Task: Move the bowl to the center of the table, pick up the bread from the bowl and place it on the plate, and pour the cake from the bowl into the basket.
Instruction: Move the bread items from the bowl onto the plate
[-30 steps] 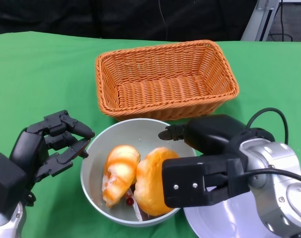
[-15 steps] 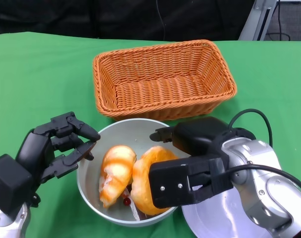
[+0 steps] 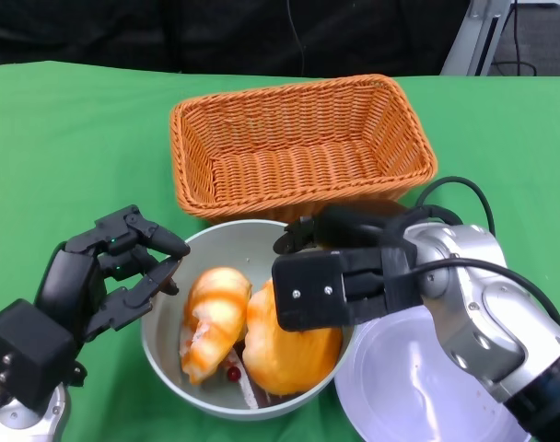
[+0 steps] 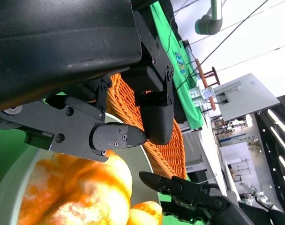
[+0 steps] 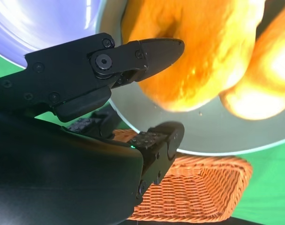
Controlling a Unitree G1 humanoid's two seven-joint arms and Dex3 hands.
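**Soft bread in a smooth bowl, robot hands on both sides**

The grey round plastic bowl point(image 3: 169, 359) stands near the front edge of the green-covered table point(image 3: 68, 138), just before the orange woven wicker basket point(image 3: 298, 147). In it lie two golden glazed bread rolls point(image 3: 215, 318), soft and light by my judgement, easy to crush; a gentle hold around the middle seems best. The right robot hand point(image 3: 340, 267) reaches over the rolls with fingers apart, grasping nothing. The left robot hand point(image 3: 119, 272) is at the bowl's rim, also released. The smooth light purple plate point(image 3: 409, 387) lies beside the bowl.
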